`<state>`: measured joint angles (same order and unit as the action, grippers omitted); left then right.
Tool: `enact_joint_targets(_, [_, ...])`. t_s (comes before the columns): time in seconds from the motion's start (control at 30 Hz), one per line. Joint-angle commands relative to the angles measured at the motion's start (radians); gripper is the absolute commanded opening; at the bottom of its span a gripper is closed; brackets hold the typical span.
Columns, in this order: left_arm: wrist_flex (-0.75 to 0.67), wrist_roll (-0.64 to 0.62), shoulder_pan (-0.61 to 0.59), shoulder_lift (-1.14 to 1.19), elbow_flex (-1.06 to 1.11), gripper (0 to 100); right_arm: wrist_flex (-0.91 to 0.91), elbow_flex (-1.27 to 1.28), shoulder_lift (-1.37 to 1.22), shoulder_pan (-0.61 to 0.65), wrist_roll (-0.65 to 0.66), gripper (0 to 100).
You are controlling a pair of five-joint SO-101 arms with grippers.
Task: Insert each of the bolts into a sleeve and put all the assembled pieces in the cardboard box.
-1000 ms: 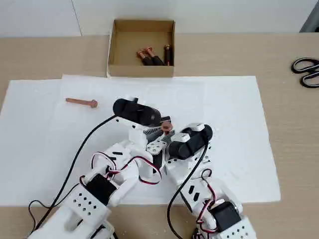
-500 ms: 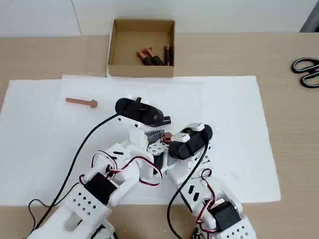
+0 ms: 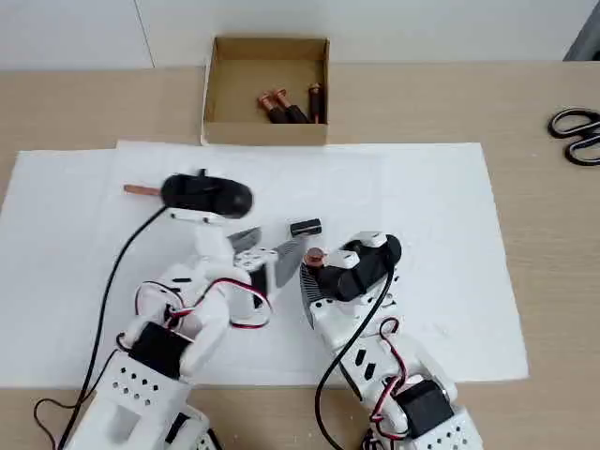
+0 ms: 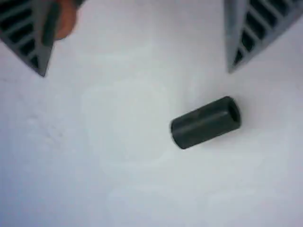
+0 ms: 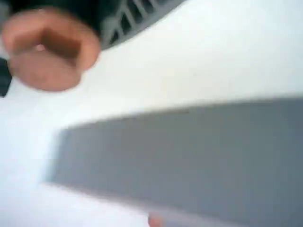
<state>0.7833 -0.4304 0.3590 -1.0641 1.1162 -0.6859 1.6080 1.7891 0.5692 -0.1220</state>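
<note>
A short black sleeve [image 3: 305,228] [image 4: 206,123] lies on its side on the white paper, free of both grippers. My left gripper [image 3: 267,251] [image 4: 137,70] is open just in front of it, with nothing between its fingers. My right gripper [image 3: 314,264] [image 5: 75,90] is shut on a copper bolt [image 3: 314,254] [image 5: 47,52] close beside the sleeve, head up. A second copper bolt [image 3: 141,190] lies at the paper's left, partly hidden behind the left arm. The cardboard box [image 3: 265,42] at the back holds several assembled pieces [image 3: 291,108].
Black scissors [image 3: 577,136] lie at the table's right edge. The white paper [image 3: 431,206] covers the middle of the wooden table, and its right edge is bare. Both arm bases crowd the front edge.
The left arm has swung left and back, and its gripper has opened and let go of the bolt. The right gripper has kept hold of the bolt.
</note>
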Motion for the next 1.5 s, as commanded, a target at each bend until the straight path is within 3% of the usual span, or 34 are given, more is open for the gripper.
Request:
enact_joint_targets(0.0, [0.034, 0.002, -0.109, -0.029, -0.053, 23, 0.013, -0.02, 0.008, -0.002, -0.002, 0.4])
enact_joint_targets(0.2, [0.181, 0.084, -0.374, -0.06, -0.053, 23, -0.025, -0.025, 0.001, -0.07, 0.003, 0.4])
enact_joint_targets(0.3, [0.285, 0.137, -0.477, -0.075, -0.053, 23, -0.113, -0.049, 0.001, -0.157, 0.095, 0.4])
enact_joint_targets(0.57, [0.463, 0.175, -0.585, -0.143, -0.045, 23, -0.216, -0.279, -0.067, -0.245, 0.209, 0.4])
enact_joint_targets(1.0, [0.519, 0.178, -0.582, -0.316, -0.038, 23, -0.217, -1.206, -1.055, -0.268, 0.204, 0.4])
enact_joint_targets(1.33, [0.459, 0.18, -0.583, -0.54, 0.12, 23, -0.214, -1.958, -1.762, -0.266, 0.201, 0.4])
enact_joint_targets(1.47, [0.459, 0.18, -0.583, -0.617, 0.151, 23, -0.105, -2.182, -2.009, -0.266, 0.201, 0.4])
